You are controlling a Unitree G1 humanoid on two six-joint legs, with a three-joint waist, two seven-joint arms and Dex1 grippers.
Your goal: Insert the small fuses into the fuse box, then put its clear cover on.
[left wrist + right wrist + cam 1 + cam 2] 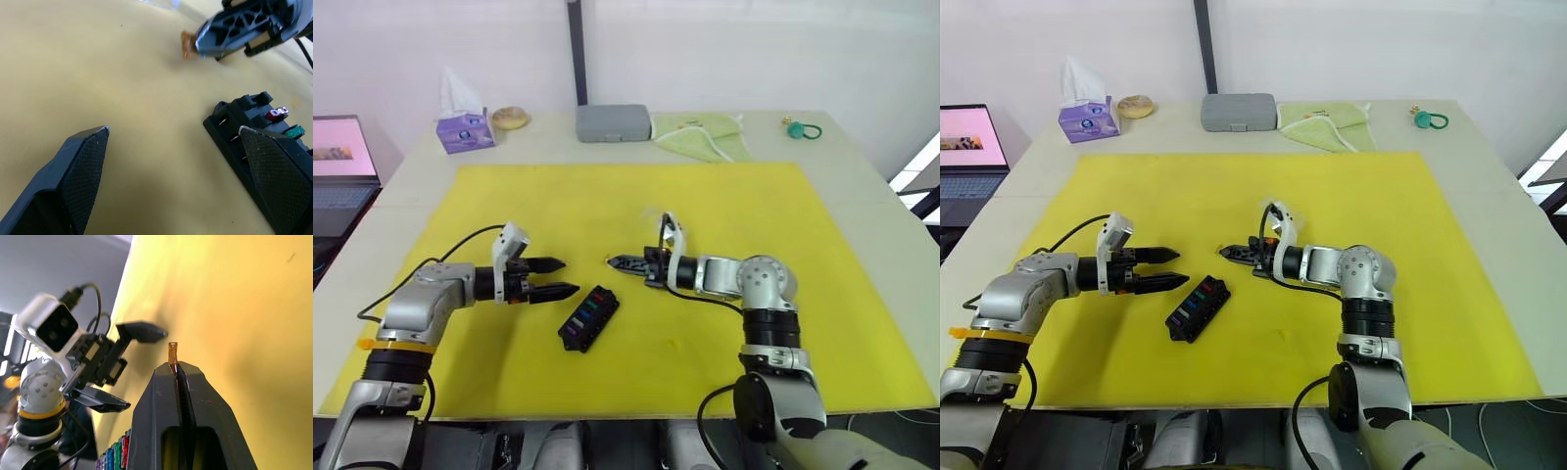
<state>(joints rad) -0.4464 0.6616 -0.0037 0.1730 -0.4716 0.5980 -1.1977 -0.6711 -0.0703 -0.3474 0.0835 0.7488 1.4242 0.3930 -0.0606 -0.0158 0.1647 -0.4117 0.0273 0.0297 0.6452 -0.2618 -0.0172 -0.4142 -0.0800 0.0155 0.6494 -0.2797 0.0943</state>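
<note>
From the head, a yellow mat (636,211) is covering a pale table (862,211); the fuse box (588,318) is lying between both grippers. From the left wrist, the left gripper (173,169) is hovering spread, just beside the box. From the right wrist, the right gripper (174,369) is reaching leftward, pinching an orange fuse (172,352).

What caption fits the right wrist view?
Right gripper pinching the orange fuse above the yellow mat, open left gripper opposite.
</note>
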